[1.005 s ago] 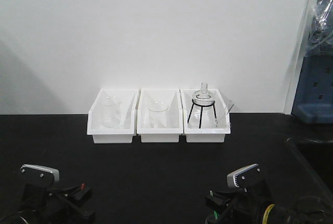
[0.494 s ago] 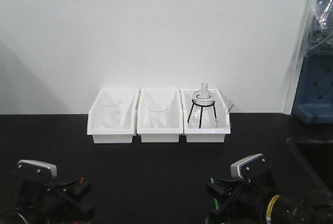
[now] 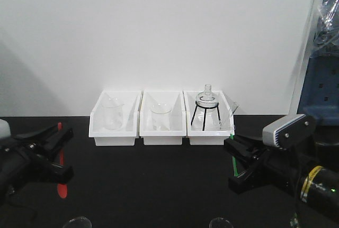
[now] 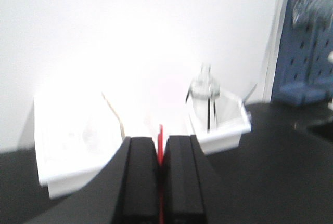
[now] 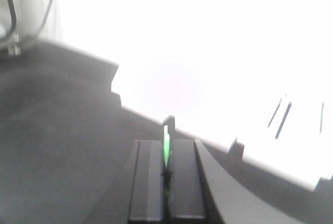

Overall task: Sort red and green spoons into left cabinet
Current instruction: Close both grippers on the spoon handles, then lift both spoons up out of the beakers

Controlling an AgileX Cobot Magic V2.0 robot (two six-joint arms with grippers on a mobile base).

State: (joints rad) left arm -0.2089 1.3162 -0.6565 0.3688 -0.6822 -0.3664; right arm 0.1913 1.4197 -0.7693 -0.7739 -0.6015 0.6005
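Note:
My left gripper hangs above the black table at the left, shut on the red spoon, which stands upright with its bowl down. In the left wrist view the red spoon shows as a thin strip between the closed fingers of that gripper. My right gripper is at the right, shut on the green spoon. In the right wrist view the green spoon pokes up from that gripper's closed fingers. The left cabinet is out of view.
Three white bins stand in a row against the white wall, holding beakers and a round flask on a black tripod. A blue perforated rack stands at the far right. Two glass rims show at the bottom edge.
Both arms have risen from the bottom edge with their spoons. The left one moved up and left, the right one up and right. The red spoon now shows at both ends.

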